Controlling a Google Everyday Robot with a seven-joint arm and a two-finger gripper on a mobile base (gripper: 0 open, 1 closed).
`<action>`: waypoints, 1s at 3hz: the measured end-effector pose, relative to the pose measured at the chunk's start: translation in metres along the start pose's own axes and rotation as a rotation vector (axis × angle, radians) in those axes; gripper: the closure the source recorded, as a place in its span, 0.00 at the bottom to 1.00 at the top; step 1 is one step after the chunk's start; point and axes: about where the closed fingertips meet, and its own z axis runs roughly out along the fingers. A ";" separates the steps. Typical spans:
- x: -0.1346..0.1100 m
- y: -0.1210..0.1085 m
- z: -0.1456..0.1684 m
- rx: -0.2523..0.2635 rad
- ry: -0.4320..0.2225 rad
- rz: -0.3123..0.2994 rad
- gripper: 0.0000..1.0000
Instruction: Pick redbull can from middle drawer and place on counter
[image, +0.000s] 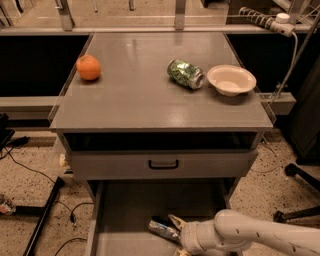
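One redbull can (162, 229) lies on its side on the floor of the pulled-out middle drawer (125, 210). The gripper (176, 235) is down at the can's right end, fingers (175, 220) spread apart, not squeezing it. On the counter (145, 100) sit an orange (88, 67), a green can (185, 74) and a bowl (231, 80).

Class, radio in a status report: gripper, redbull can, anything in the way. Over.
Gripper open, low in middle drawer, at redbull can. Can lying flat, not lifted. Orange, green can, bowl up on counter.
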 end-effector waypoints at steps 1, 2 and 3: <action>0.004 -0.013 0.014 0.048 0.008 0.009 0.00; 0.008 -0.027 0.017 0.116 0.035 0.007 0.00; 0.020 -0.034 0.023 0.172 0.071 0.007 0.00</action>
